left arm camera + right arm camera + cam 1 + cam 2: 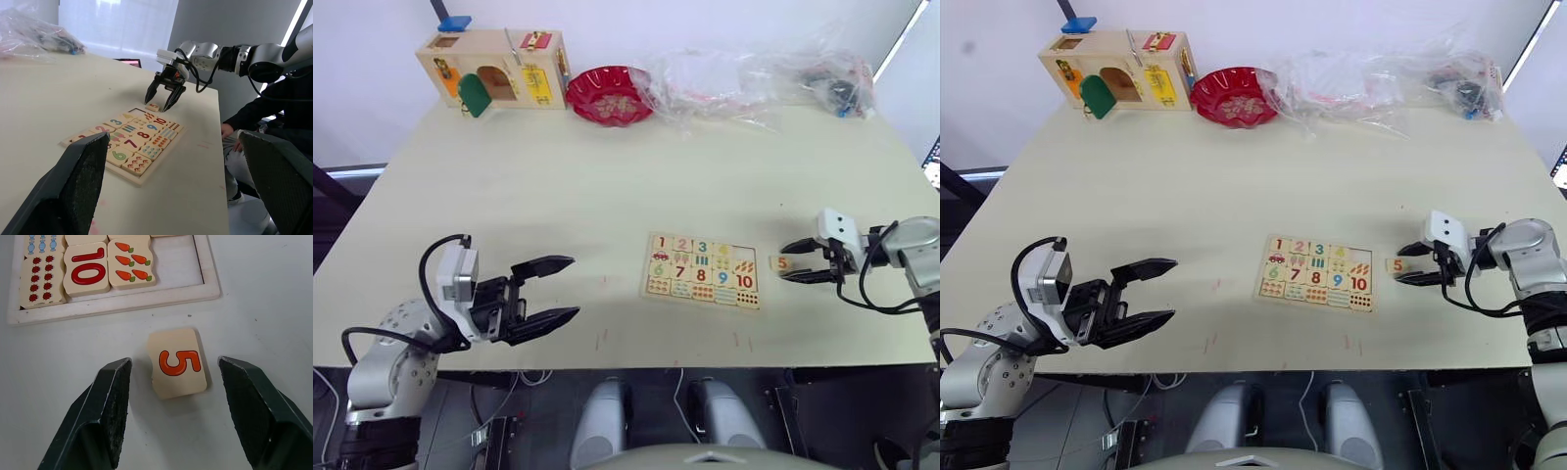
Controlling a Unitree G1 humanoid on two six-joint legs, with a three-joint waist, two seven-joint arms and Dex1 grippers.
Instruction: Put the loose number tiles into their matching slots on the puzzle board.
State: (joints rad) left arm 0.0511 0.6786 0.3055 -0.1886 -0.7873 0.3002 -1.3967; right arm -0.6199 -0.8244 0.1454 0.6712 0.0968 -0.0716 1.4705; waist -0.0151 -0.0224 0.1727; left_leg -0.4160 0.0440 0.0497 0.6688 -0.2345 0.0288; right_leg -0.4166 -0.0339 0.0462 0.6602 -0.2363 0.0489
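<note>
Near the counter's right edge, just off the puzzle board, the right gripper straddles the orange 5 tile, jaws spread for a pinch; the left gripper idles, jaws spread.

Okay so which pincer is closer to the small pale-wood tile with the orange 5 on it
Right. The right pincer is open with a finger on either side of the pale-wood orange 5 tile, not touching it. The left pincer is open too, far across the puzzle board.
</note>
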